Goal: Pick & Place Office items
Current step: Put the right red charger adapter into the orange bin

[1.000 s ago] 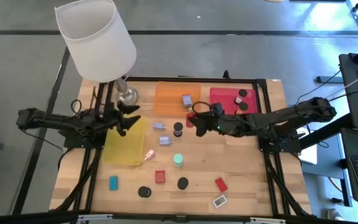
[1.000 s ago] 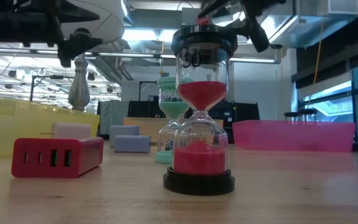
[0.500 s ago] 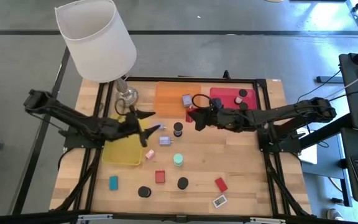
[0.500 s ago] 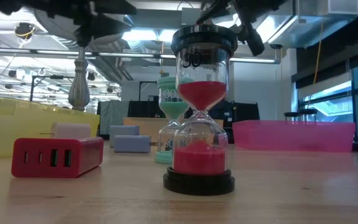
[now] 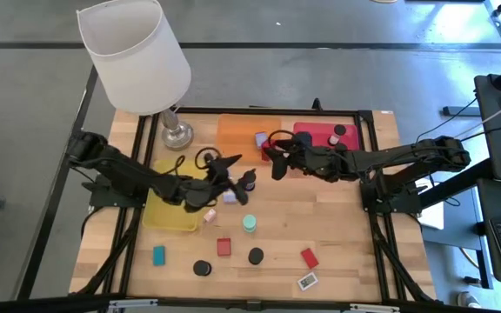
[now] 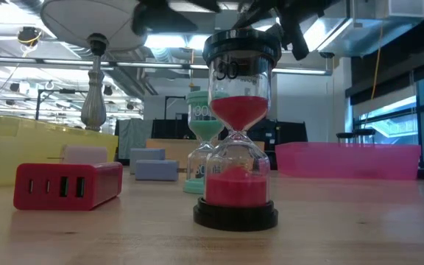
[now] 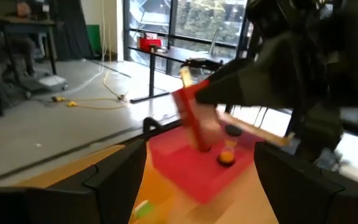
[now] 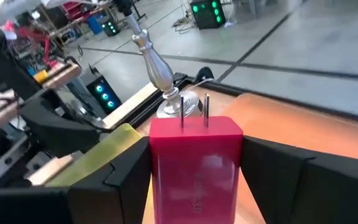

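The worktop (image 5: 337,230) carries three trays along its far side: yellow (image 5: 165,211), orange (image 5: 238,132) and red (image 5: 313,133).

My right pincer (image 5: 277,162) hangs at the seam between the orange and red trays, clamped on a red charger (image 8: 194,169); its two prongs point forward, away from my wrist, and the body sits upright and square between my fingers. The red tray lies just behind that pincer, towards my right arm's base, with two black-capped timers (image 5: 337,132) already in it. I judge this charger goes to my left pincer next. To do it well I should hold it out for my left pincer to take, wait until that one grips it, and only then let go.

My left pincer (image 5: 230,167) stands wide apart and holds nothing, reaching out past the yellow tray. A lavender block (image 5: 230,196) and a dark timer (image 5: 249,182) sit just beside it; I should bring it to the right pincer to take the charger.
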### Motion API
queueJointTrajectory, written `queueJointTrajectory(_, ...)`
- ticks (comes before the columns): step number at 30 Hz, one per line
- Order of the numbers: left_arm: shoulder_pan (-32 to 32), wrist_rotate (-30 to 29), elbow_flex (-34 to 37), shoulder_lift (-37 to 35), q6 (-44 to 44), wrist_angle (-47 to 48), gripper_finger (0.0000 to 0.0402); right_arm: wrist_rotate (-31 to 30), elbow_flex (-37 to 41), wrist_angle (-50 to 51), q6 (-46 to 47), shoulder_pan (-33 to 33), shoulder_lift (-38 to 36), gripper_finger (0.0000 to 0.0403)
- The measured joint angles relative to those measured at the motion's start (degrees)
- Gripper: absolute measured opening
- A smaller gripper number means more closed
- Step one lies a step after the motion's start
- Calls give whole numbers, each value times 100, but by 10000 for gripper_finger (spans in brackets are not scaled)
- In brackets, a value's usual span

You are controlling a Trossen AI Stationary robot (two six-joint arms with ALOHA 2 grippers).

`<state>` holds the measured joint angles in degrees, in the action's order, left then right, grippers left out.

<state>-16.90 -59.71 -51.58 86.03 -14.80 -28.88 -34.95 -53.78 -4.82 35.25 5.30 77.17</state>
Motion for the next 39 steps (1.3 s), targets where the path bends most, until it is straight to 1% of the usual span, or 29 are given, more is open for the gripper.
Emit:
queueJointTrajectory(3,182,492,-280,183,-147,-5,294,29,0,-178,-196,-2,0,213)
queueJointTrajectory(6,350,937,-411,309,-237,2,294,343,0,-443,-450,0,0,213)
queueJointTrajectory(8,444,1092,-431,318,-367,-1,294,584,0,-570,-651,4,0,213)
queueJointTrajectory(10,522,1142,-431,318,-463,41,294,789,0,-627,-808,7,0,213)
queueJointTrajectory(13,601,1118,-431,317,-501,40,294,928,0,-673,-894,4,0,213)
queueJointTrajectory(15,658,1175,-431,316,-502,45,294,932,0,-676,-890,4,0,213)
queueJointTrajectory(20,804,1571,-431,316,-504,48,294,929,0,-850,-960,4,0,213)
queueJointTrajectory(23,914,1659,-431,316,-506,44,294,1037,0,-1022,-1072,4,0,213)
queueJointTrajectory(29,1066,1917,-431,316,-700,44,294,1037,0,-1021,-1091,4,1,213)
queueJointTrajectory(33,1071,1916,-431,316,-653,39,277,1035,0,-1021,-1091,0,2,213)
queueJointTrajectory(39,1068,1917,-431,316,-608,31,217,1012,0,-1017,-1041,0,4,213)
